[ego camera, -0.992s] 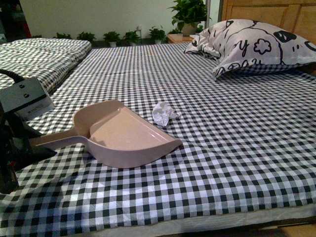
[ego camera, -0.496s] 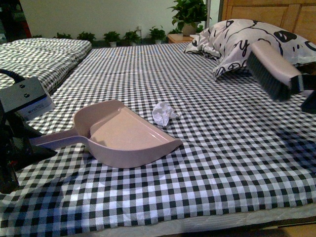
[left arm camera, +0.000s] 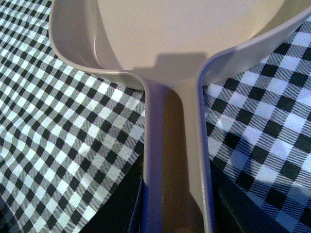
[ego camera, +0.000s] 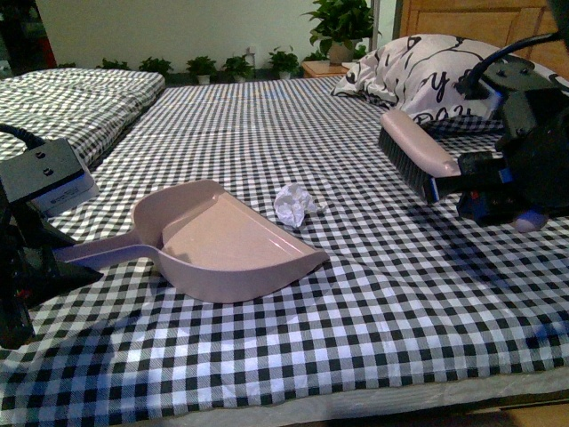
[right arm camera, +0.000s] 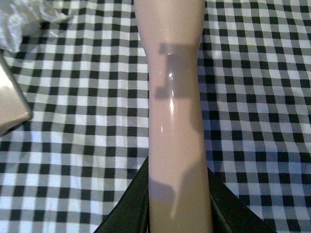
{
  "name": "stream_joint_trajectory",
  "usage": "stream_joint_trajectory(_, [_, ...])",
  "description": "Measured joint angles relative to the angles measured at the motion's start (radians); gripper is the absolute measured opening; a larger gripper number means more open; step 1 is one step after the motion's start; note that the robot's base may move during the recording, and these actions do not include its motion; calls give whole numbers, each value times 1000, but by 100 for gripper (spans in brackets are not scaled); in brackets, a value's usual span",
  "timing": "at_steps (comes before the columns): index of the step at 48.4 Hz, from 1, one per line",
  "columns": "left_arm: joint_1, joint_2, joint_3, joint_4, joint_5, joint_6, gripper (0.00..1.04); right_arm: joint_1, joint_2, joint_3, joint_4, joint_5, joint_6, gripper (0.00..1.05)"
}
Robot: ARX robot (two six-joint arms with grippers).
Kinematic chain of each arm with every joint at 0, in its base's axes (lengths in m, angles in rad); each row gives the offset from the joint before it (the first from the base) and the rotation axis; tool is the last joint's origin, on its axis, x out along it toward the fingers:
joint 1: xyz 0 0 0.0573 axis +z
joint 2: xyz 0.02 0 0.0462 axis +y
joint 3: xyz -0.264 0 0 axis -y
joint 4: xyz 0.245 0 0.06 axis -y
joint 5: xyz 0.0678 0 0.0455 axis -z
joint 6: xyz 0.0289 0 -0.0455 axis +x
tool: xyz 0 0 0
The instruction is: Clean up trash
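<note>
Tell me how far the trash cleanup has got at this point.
Done: both tools are gripped, the left gripper on the handle of the dustpan, the right gripper on the brush. In hand: the brush hangs above the checked sheet, right of the paper ball and clear of it. Left: the ball lies on the sheet beside the empty pan's open lip; sweeping has not begun.

I see only slivers of my right gripper [right arm camera: 179,208] flanking the brush handle [right arm camera: 175,97]; the trash [right arm camera: 19,19] ahead is cropped.
</note>
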Motion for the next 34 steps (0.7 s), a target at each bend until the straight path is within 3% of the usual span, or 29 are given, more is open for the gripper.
stream_joint_trajectory(34, [0, 0, 0, 0, 0, 0, 28, 79, 244, 183, -35, 105, -69, 20])
